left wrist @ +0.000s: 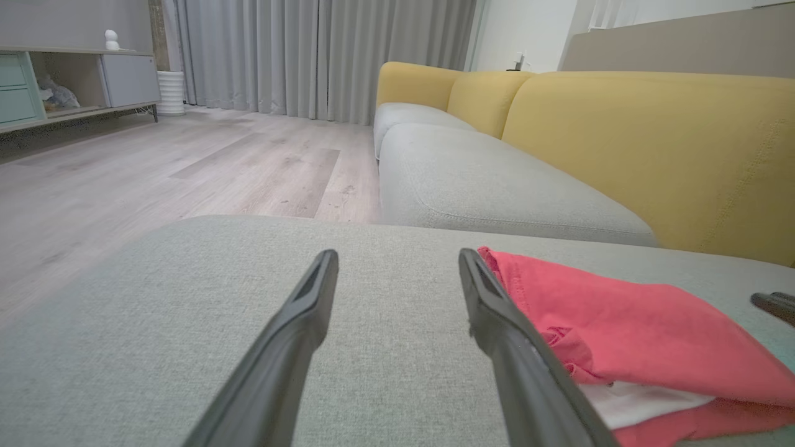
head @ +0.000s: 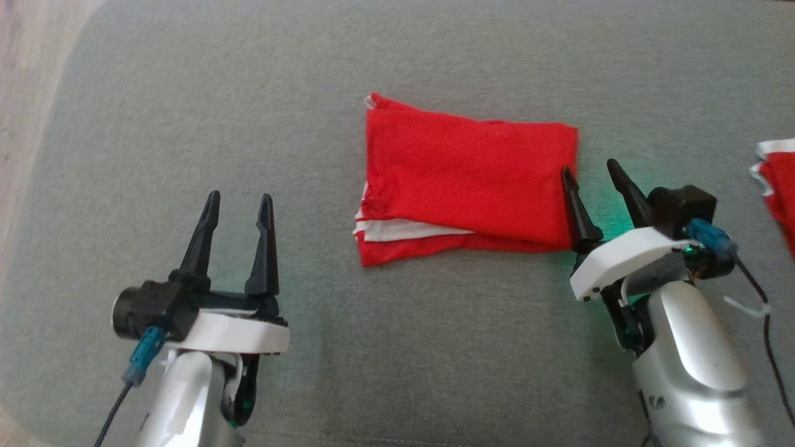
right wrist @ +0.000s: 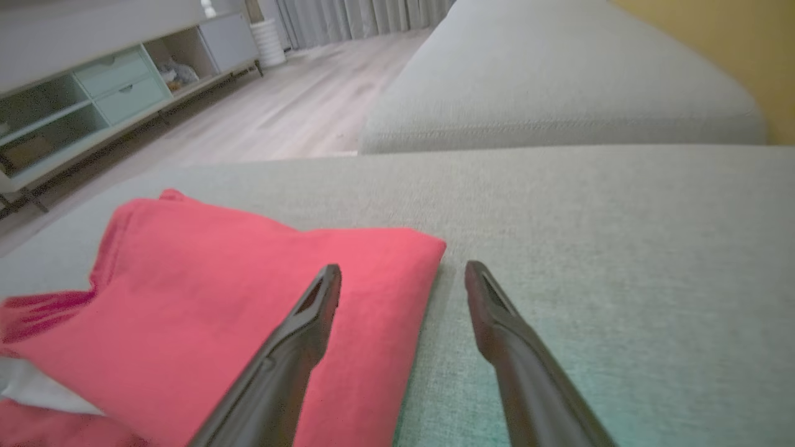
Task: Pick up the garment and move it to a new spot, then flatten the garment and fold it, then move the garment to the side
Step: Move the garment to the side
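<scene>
Left dark two-finger gripper (head: 240,196), lower left: spread, empty | right gripper (head: 588,166), lower right: spread, straddling right edge of folded red white-trimmed jersey garment (head: 466,180), frame centre | presumably poised to move it aside.

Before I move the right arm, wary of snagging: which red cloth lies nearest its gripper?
The folded garment: one finger of the right gripper overlaps its edge. The other red cloth lies apart, at the head view's right edge.

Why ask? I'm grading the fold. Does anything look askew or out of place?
Slightly. The folded garment isn't squared: a white layer and a red underlayer stick out past its top layer along the near left edge. Nothing looks damaged or spilled.
</scene>
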